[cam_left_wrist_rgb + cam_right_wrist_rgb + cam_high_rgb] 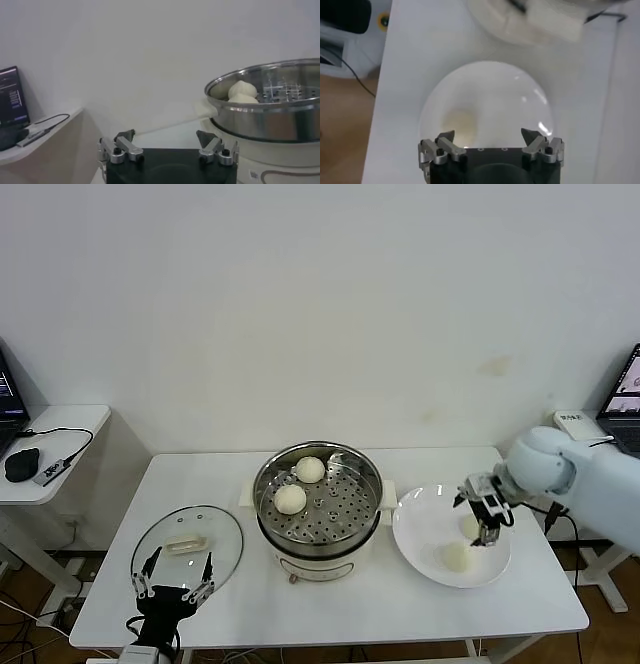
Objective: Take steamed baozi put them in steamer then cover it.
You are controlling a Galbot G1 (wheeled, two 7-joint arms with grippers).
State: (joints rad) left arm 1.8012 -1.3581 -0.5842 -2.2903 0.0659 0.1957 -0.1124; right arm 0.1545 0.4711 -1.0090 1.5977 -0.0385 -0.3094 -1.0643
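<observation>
**A:** What does the head view show?

**B:** A white table [400, 604] against a plain wall. At its middle stands the steamer [318, 496], a shiny steel basket with a perforated floor on a cream pot base. Two steamed baozi lie inside it, one [310, 469] toward the back and one [290, 499] nearer the front left. To the right, just beside the steamer, sits a white plate [425, 519] with two more buns: one [455, 557] near its front and one [470, 527] partly hidden behind the right gripper [486, 532], which hangs over the plate. Its jaws stand wide, holding nothing.

**A:** And the cover?

**B:** The glass cover [187, 548] lies flat on the table's left side, close beside the steamer, handle up. The left gripper [172, 579] hangs above the table's front edge, toward the lid's near rim, jaws wide and empty.

**A:** What do the wrist views add?

**B:** The left wrist view looks sideways from well above the table: the steamer's wall [270, 117] rises beyond the spread fingers [212, 145], and the two buns [242, 92] show over the rim. The cover is not seen there. The right wrist view looks straight down on the plate [520, 100]. One bun [460, 125] is visible, near one finger [442, 145] rather than between the pair; the other bun is out of sight. A side desk [60, 429] with cables appears only in the head and left wrist views.
</observation>
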